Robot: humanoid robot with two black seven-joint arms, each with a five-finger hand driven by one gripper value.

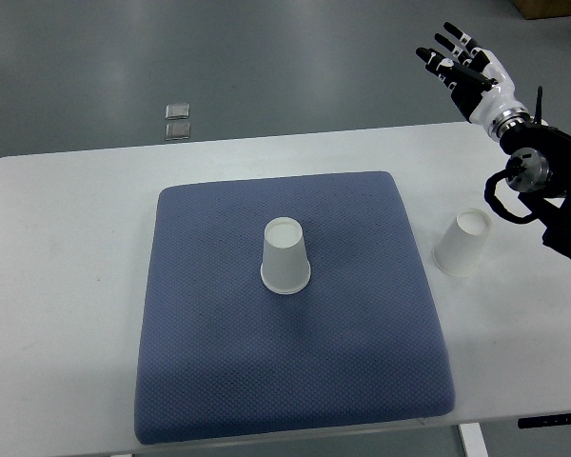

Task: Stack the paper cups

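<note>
Top view. A white rectangular surface [67, 286] carries a dark blue, textured, square fabric pad [219, 381] laid roughly at its centre.

Item 1: a white paper cup [285, 255] stands upside down, wide rim down, on the blue pad, near the middle and slightly toward the far side. It is upright and nothing touches it.

Item 2: a second white paper cup [462, 244], also upside down, stands on the bare surface just off the pad's right edge. It is well apart from the first cup. It appears to lean slightly in this view.

The right robot hand [460, 65], white with black fingertips, is raised beyond the far right corner of the surface, over the grey floor [266, 67]. Its fingers are spread wide and hold nothing. Its black forearm [547, 181] enters from the right edge and sits just beside the second cup, to its right; contact cannot be determined.

Two small, clear, square objects [178, 121] lie on the floor beyond the far edge of the surface, one above the other in the frame.
</note>
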